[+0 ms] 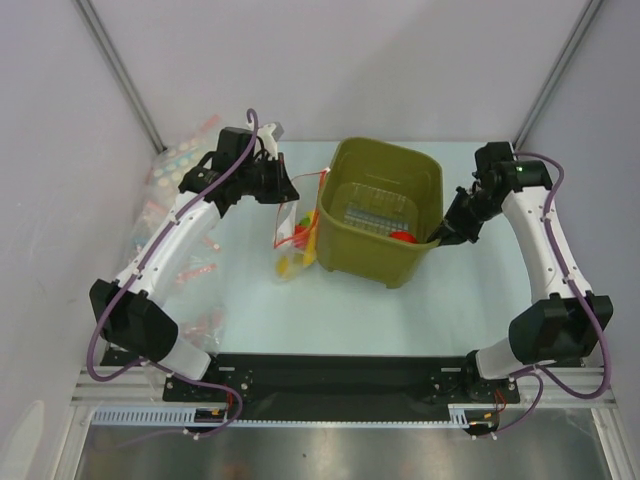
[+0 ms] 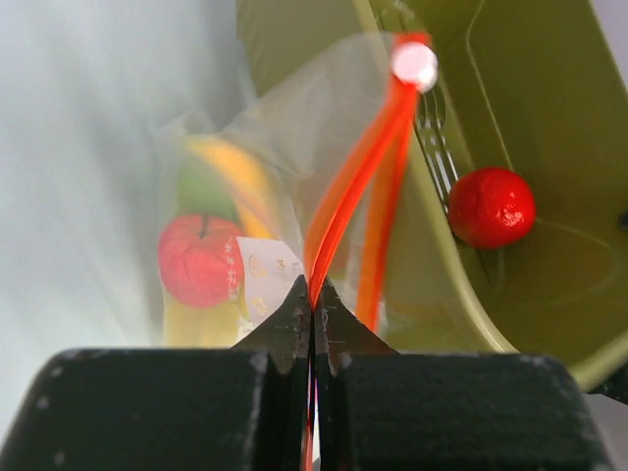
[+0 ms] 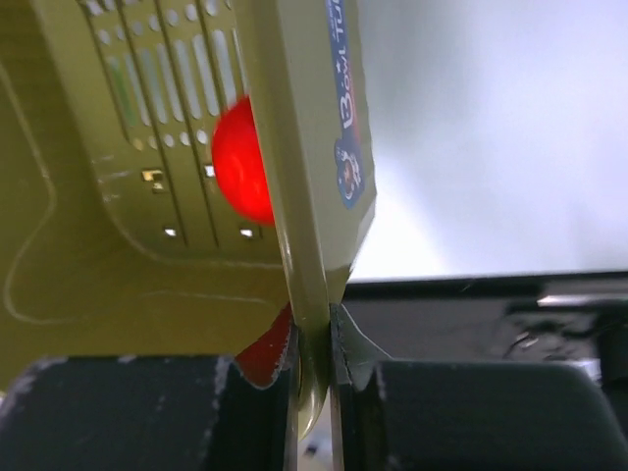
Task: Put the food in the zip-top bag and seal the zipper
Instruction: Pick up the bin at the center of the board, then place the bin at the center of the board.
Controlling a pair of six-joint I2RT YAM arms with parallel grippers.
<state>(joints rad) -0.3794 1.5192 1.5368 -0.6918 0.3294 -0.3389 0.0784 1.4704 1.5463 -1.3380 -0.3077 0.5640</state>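
Left gripper (image 2: 312, 294) pinched shut on the bag's zipper (image 2: 343, 191); right gripper (image 3: 312, 329) clamped on the basket (image 3: 304, 118) wall.

The clear, floppy bag (image 1: 293, 240) hangs below the left gripper, just beside the basket's left wall, in the far half of the pale surface (image 1: 400, 310). Its thin orange-red strip runs up and away from the fingertips. Through the thin film show a round red fruit (image 2: 199, 260), a curved yellow banana (image 2: 235, 172) and a small green piece (image 2: 201, 191). A second red fruit (image 2: 491, 206), smooth and glossy, lies on the floor of the olive-green plastic basket, near the right-hand wall that the right gripper holds. The basket has a slotted floor and a printed sticker (image 3: 348, 147) on its outside.
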